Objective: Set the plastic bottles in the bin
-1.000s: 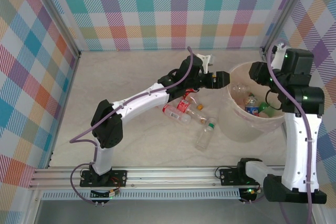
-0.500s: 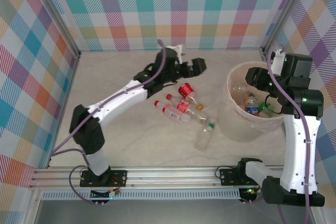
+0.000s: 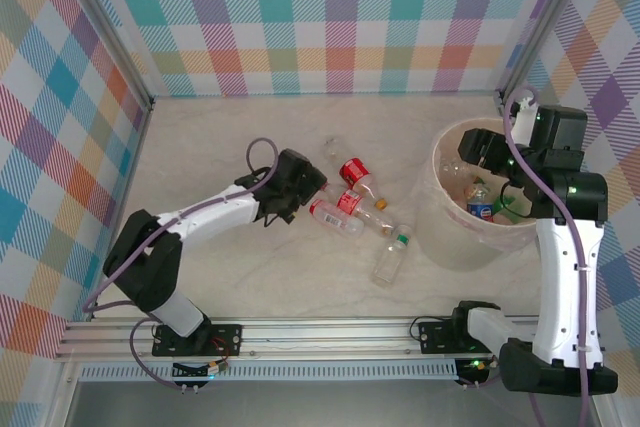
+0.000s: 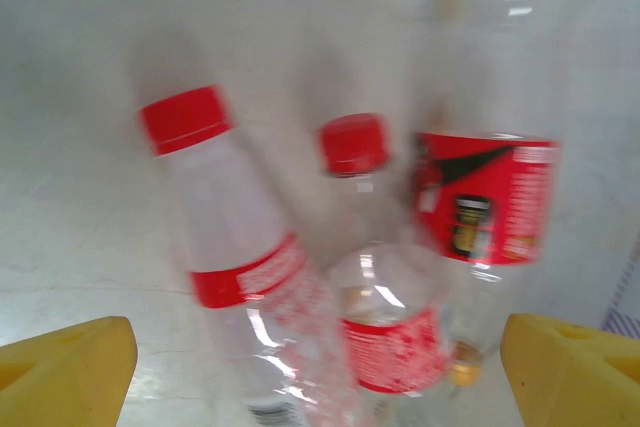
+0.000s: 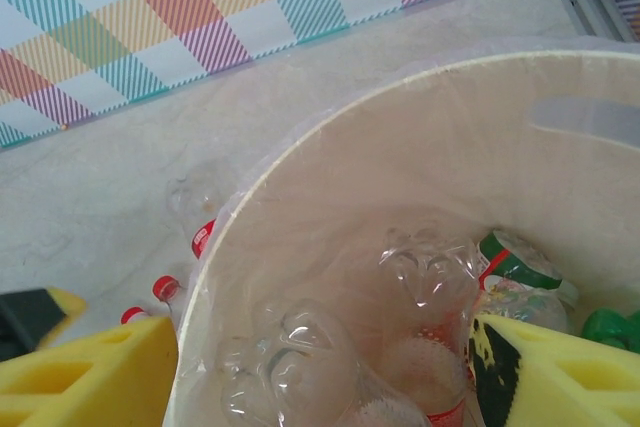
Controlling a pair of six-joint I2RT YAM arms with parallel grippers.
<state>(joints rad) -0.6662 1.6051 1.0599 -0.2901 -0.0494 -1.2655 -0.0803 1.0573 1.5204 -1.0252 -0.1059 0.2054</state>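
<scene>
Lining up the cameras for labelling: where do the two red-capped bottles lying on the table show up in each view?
Top external: the two red-capped bottles lie mid-table, left of the bin.
Left wrist: the bottles sit centre, caps uppermost.
Right wrist: lower left, caps peeking beside the bin's rim.
Shared landmark: the wide-labelled red bottle next to them.

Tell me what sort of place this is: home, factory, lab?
Probably a lab test booth, not a real room: bright checked wall panels on a metal frame, two robot arms bolted to a rail at the table edge, and bottles laid out beside a bin.
</scene>
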